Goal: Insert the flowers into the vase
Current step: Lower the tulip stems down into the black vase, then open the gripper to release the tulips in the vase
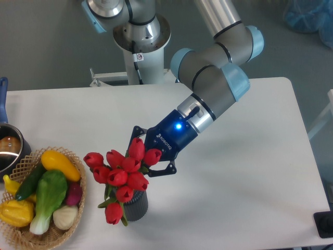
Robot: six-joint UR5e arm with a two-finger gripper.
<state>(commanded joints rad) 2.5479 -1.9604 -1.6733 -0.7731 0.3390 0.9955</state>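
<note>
Fixed camera
Flowers: red tulip bunch [120, 173] sits over the vase, stems apparently running down into its mouth, one bud drooping at the left rim.
Vase: dark ribbed cylinder [137, 205] stands upright on the white table [250, 172], just right of the wicker basket [78, 208].
Gripper: the gripper [147, 159] is at the bunch's upper right; jaws look closed on the flowers, though buds hide the contact.
Basket: holds toy vegetables [44, 190].
</note>
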